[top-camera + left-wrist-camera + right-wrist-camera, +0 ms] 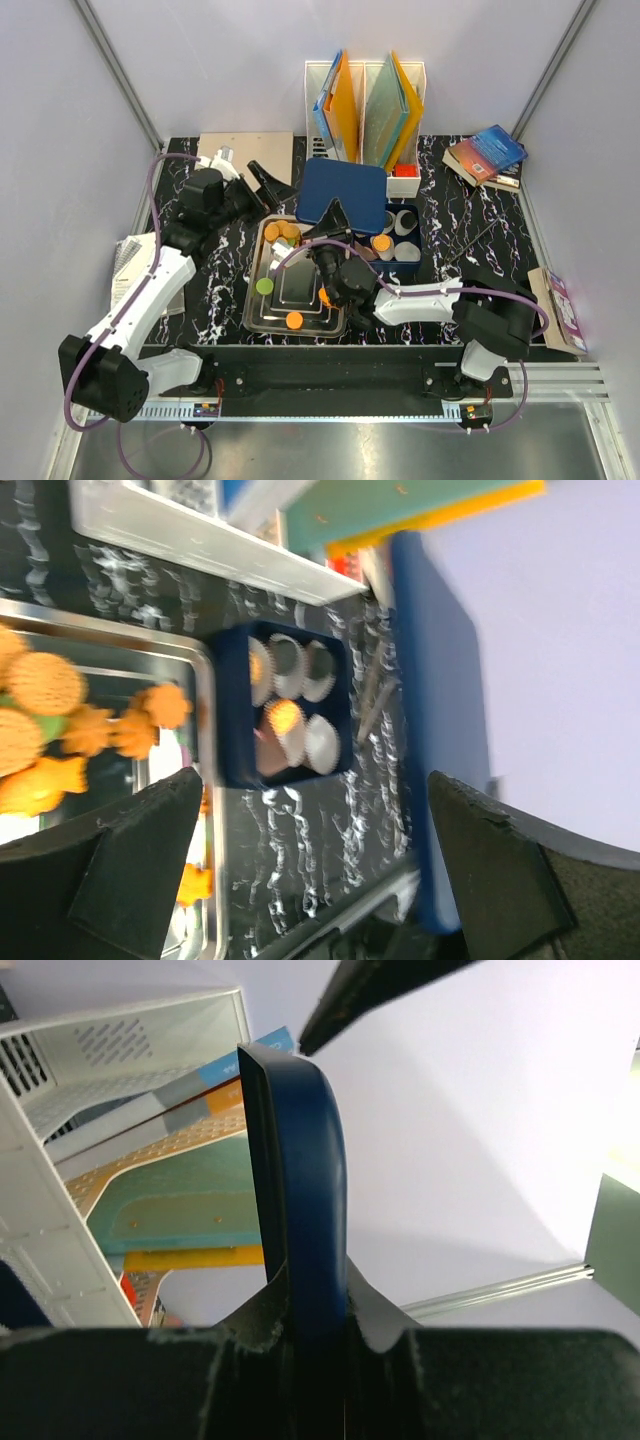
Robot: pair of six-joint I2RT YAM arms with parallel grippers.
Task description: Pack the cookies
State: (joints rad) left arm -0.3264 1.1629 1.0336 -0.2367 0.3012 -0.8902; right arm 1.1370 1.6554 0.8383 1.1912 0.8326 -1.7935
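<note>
Pinching the blue lid (pixel 300 1160) by its edge in the right gripper (pixel 318 1325), jaws narrow and closed on it. Holding it lifted just past the far edge of the steel tray (pixel 250 305) and the blue box (pixel 230 680). Hovering the left gripper (pixel 315 880) by the tray's far left corner, jaws spread wide and gripping nothing. Lying mostly on the tray, the cookies (pixel 45 685): orange ones bunching at the far end, one green and two orange nearer. Sitting in the box right of the tray, white paper cups (pixel 320 742), with two orange cookies (pixel 284 716) resting in cups.
</note>
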